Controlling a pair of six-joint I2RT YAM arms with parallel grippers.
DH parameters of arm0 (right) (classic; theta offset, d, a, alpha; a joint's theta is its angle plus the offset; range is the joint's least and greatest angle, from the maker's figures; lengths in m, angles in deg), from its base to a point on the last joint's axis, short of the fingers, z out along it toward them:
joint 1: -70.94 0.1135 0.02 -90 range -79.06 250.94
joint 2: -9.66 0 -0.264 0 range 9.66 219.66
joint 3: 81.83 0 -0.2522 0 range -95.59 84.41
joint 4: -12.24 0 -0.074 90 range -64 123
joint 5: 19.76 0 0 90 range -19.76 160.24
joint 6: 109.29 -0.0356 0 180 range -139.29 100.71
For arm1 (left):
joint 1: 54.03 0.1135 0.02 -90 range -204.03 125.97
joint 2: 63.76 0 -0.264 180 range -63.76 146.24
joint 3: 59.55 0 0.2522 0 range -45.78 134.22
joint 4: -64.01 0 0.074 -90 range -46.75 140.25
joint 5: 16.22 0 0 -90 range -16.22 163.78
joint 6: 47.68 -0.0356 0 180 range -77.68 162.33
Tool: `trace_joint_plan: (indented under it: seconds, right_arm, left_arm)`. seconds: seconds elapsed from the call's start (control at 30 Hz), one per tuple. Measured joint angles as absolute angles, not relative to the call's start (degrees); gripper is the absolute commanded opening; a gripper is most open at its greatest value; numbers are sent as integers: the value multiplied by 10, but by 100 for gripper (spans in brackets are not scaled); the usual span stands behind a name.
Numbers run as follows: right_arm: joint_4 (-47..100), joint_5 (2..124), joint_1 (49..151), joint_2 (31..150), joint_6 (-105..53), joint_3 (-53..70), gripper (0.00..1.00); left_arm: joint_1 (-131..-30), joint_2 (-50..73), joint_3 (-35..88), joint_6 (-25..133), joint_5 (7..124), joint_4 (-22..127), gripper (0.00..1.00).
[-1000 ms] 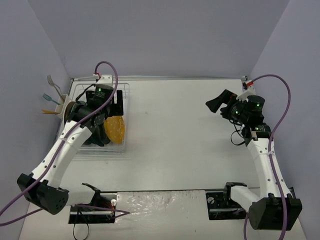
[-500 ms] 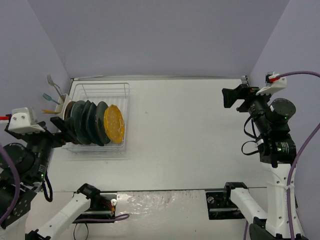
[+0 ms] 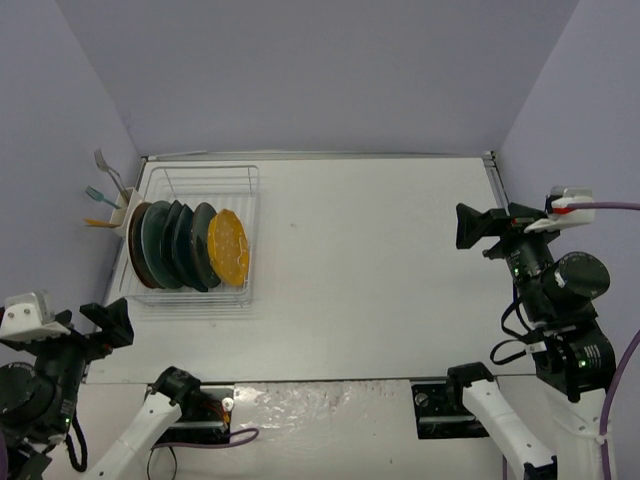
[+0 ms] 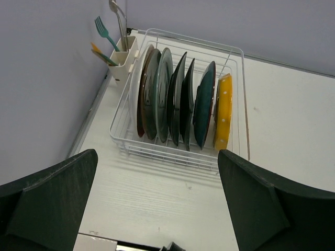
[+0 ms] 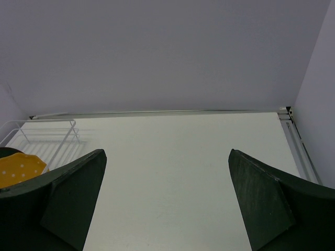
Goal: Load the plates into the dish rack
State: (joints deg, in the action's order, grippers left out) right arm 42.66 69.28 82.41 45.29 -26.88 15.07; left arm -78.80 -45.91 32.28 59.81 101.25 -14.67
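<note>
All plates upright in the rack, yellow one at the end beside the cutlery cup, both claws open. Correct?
No: the left wrist view shows the yellow plate at the end farthest from the cutlery cup. Plates stand upright in the dish rack; left claw and right claw are open.

Teal fork [image 4: 107, 34], silver fork [image 4: 120, 23], orange utensil [image 4: 103, 55], white table [image 4: 293, 130]

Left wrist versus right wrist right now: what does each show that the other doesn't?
Left wrist only: the row of darker plates standing on edge, and the white cutlery cup holding forks. Right wrist only: the white table's far right corner. Both: the yellow white-dotted plate in the white wire dish rack, whole in the left view, just a corner in the right.
</note>
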Motion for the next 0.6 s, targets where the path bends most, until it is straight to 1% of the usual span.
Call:
trace_joint_plan:
  seconds: [0.3, 0.6]
  right_arm:
    - [479, 742, 857, 397, -267, 181, 100]
    - [507, 750, 865, 346, -268, 198, 100]
  left_arm:
    - [-788, -493, 310, 641, 1012, -234, 97]
    - [-788, -504, 290, 658, 1008, -265, 97]
